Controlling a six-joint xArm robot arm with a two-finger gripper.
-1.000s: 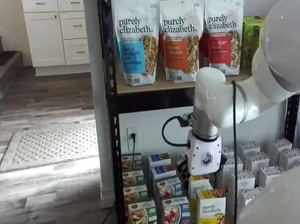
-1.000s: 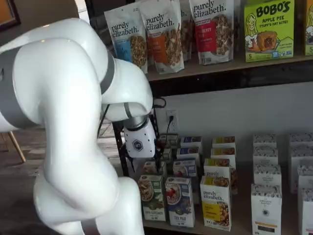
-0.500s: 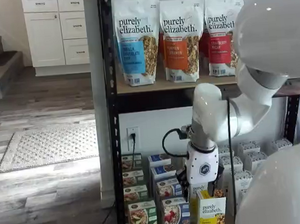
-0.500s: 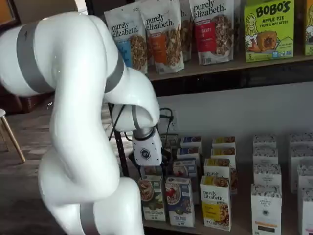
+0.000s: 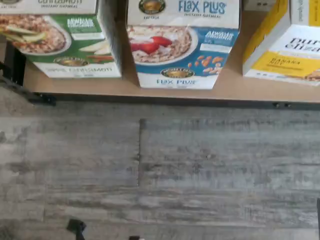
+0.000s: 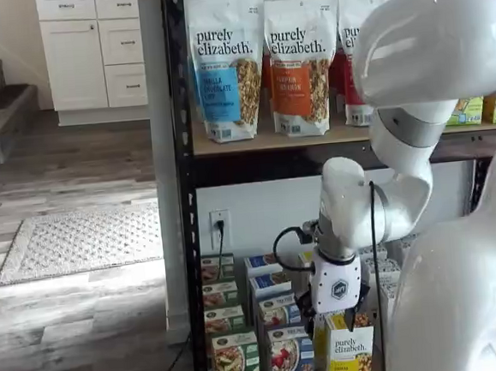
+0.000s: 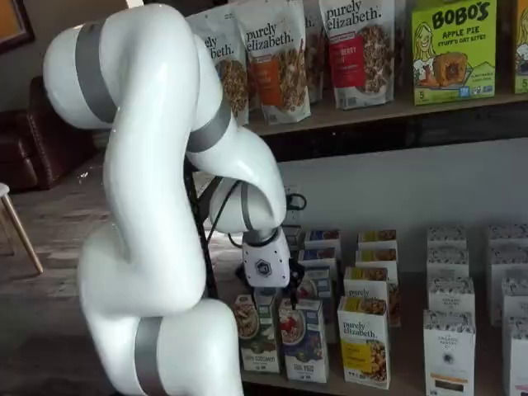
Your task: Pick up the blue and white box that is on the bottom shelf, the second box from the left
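Note:
The blue and white box [image 5: 182,45], a Flax Plus oatmeal carton with a pictured bowl and red berries, stands at the front edge of the bottom shelf [image 5: 225,92]. It shows in both shelf views [image 6: 289,358] [image 7: 303,338], between a green-fronted carton [image 7: 256,332] and a yellow purely elizabeth carton [image 7: 364,342]. My gripper [image 6: 331,312] [image 7: 271,290] hangs under its white body over the floor in front of the front cartons. Its black fingers are spread and hold nothing. In the wrist view the box is seen from above and in front, with the floor before it.
More small cartons stand in rows behind the front ones, and white cartons [image 7: 450,346] fill the shelf's right part. Granola bags [image 6: 294,66] line the wooden tier above. A black rack post [image 6: 191,241] stands at the left. My white arm [image 7: 140,247] covers much of both shelf views.
The arm has swung round and carried the gripper lower and closer to the front row of cartons. The fingers have stayed spread.

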